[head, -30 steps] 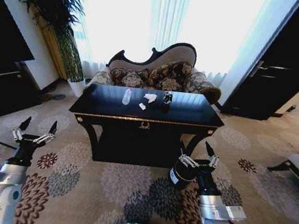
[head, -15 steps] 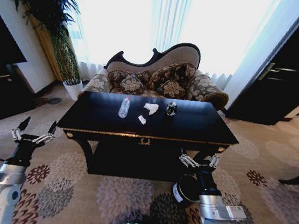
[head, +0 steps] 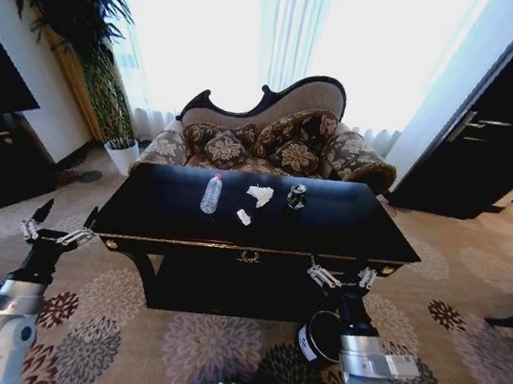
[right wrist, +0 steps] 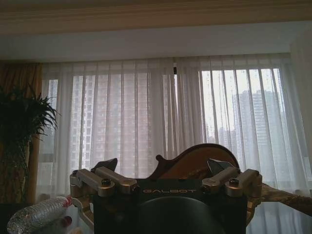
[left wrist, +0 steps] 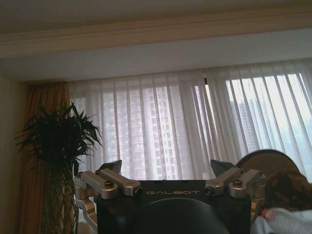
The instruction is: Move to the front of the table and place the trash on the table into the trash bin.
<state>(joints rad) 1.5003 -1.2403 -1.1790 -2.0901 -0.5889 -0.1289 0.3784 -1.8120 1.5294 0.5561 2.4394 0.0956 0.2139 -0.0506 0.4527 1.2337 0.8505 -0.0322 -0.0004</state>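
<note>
You are at the front of the glossy black console table (head: 342, 240), both grippers held above tabletop height before its front edge. The left gripper (head: 57, 231) hangs off the table's left corner with its fingers spread and nothing between them; the right gripper (head: 342, 275) is above tabletop height in front of the table, right of centre, likewise spread and empty.

The main risk is the trash bin (head: 318, 335): it stands on the carpet below your right forearm, partly tucked under the table's edge. Drive a little further and you may well knock it over or push it under the table. The right gripper is already above the tabletop's lip, so a straight lift would clear the edge.

The trash lies on the tabletop, toward the far side and well beyond both grippers: a clear plastic bottle (head: 211, 193) left of centre, a larger crumpled paper scrap (head: 259, 194) and a smaller paper scrap (head: 243, 217) in the middle, and a crushed dark can (head: 297, 195) to their right. The can and scraps lie nearer your right gripper, the bottle roughly between the two.
</note>
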